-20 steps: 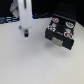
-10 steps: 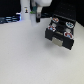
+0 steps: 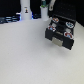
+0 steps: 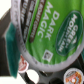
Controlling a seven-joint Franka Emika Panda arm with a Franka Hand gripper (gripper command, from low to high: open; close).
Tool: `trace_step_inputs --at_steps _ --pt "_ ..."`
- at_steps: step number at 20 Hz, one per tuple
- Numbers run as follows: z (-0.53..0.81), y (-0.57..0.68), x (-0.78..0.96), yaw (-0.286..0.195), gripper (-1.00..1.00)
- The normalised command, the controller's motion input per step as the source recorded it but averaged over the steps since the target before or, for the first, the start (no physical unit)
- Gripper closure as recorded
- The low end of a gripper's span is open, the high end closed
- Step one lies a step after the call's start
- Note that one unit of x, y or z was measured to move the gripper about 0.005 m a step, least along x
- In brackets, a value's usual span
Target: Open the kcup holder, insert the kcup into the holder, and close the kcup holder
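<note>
The kcup holder [image 3: 61, 34] sits on the white bench [image 3: 25, 57] at about two o'clock from the middle of the exterior view, its tray showing round slots with pods [image 3: 55, 22] in them; the tops look reddish and pale, though the blur hides detail. Above it, at roughly twelve o'clock near the frame's upper edge, the arm's tool [image 3: 45, 4] shows as pale fingers holding the white kcup, with a trace of green between them.

The wrist view is filled by the kcup [image 4: 47, 35], its green top printed "Dark Magic" and pressed very close to the lens. A teal finger pad [image 4: 11, 45] lies against the pod's edge, so the tool appears closed around the kcup and carrying it above the holder. Beyond the pod's rim, one reddish pod top [image 4: 23, 64] and a pale round shape [image 4: 32, 76] are visible in dark slots.
</note>
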Motion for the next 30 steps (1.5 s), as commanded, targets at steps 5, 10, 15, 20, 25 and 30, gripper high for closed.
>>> trace_step_inputs --at_steps 5,10,15,20,25,30 --pt "0.16 0.68 0.14 0.009 1.0" --pt "0.09 0.67 0.09 0.02 1.0" --pt "0.05 0.65 0.09 0.029 1.0" --pt "0.01 0.58 0.12 0.038 1.0" --pt "-0.07 0.28 0.16 0.036 1.0" --pt "-0.11 0.12 0.19 0.023 1.0"
